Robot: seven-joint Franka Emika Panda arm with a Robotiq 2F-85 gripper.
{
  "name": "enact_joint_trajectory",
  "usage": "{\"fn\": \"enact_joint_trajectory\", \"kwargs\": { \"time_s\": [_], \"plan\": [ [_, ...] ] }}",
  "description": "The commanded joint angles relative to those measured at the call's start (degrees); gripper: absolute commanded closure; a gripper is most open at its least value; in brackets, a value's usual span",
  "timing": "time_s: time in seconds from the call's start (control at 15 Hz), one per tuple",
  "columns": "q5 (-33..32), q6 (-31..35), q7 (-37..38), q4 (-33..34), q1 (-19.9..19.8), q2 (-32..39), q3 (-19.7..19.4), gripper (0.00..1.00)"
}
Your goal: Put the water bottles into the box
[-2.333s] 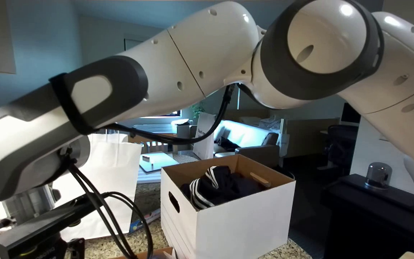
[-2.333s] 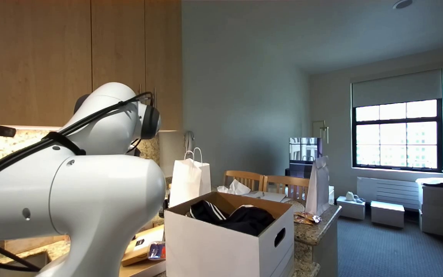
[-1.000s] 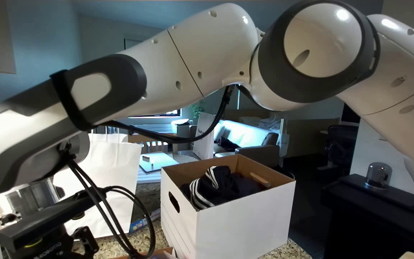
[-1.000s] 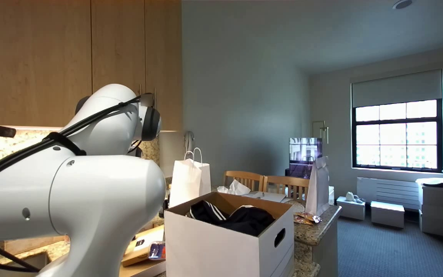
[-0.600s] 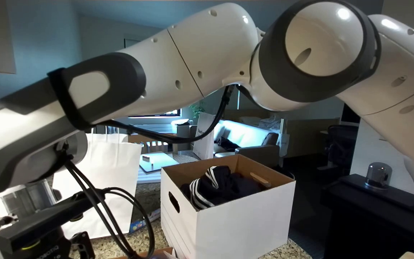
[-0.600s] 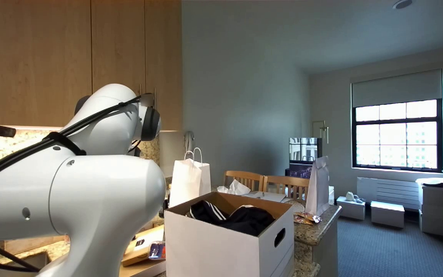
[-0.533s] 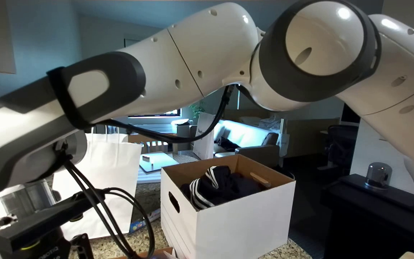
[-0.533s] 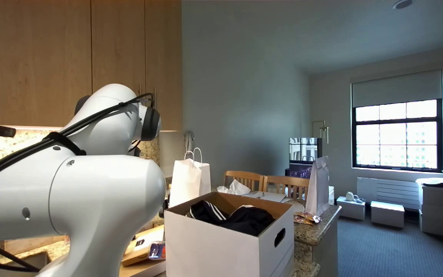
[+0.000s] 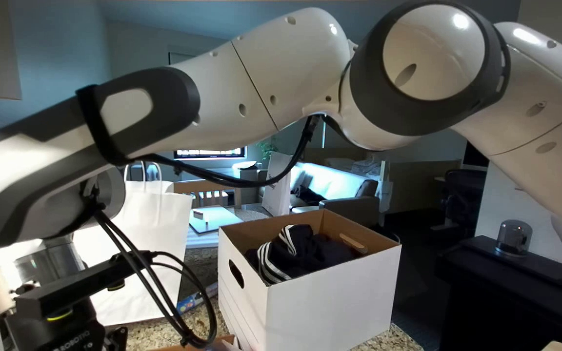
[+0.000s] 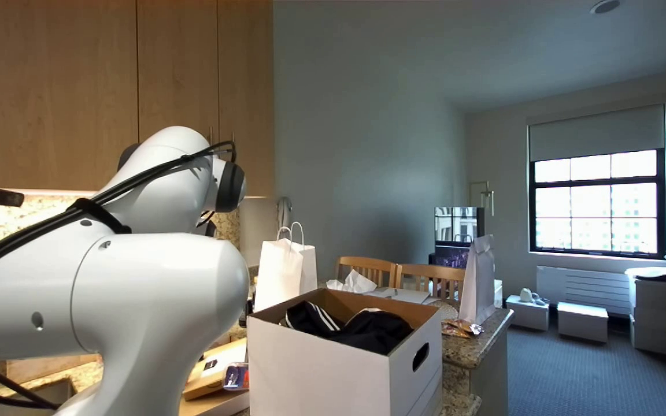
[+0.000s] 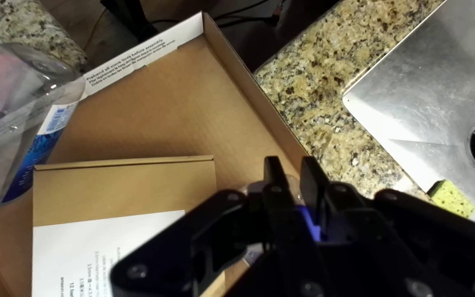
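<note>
Beside the granite counter (image 11: 320, 99), we are seeing a nearly closed claw (image 11: 291, 163), any hold on the half-hidden bottle (image 11: 309, 220) behind impossible to tell, another water bottle (image 11: 21, 132) showing at nine o'clock and, in an exterior view, the box (image 9: 330, 307) near three.

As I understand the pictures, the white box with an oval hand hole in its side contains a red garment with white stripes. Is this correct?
Not quite: the garment is dark, not red, as both exterior views show. The rest stands: it has white stripes and lies in the white box with an oval hand hole in its side.
</note>
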Motion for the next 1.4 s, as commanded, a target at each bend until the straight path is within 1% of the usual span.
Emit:
{"fn": "enact_joint_trajectory", "kwargs": {
  "time_s": [0.0, 0.07, 0.13, 0.2, 0.27, 0.4, 0.73, 0.87, 1.0, 1.33],
  "plan": [
    [0.81, -0.22, -2.05, -0.81, -1.41, -0.57, 0.51, 0.95],
    [0.45, 0.1, -1.83, -0.79, -1.38, -0.59, 0.33, 0.68],
    [0.15, 0.36, -1.92, -0.43, -1.42, -0.34, 0.25, 0.69],
    [-0.03, 0.39, -2.04, -0.06, -1.45, -0.02, 0.17, 0.66],
    [0.0, 0.14, -2.3, 0.54, -1.5, 0.47, 0.2, 0.61],
    [0.11, -0.71, -2.99, 1.88, -0.81, 1.29, -0.58, 0.49],
    [-0.18, -2.24, -4.67, 4.73, -0.37, 3.37, -0.7, 0.16],
    [-0.26, -2.97, -5.37, 6.2, -0.13, 4.47, -0.69, 0.04],
    [-0.32, -4.23, -6.08, 7.89, 0.19, 5.63, -0.69, 0.0],
    [-1.22, -5.64, -7.76, 10.05, 0.76, 6.99, 0.19, 0.0]
  ]
}}
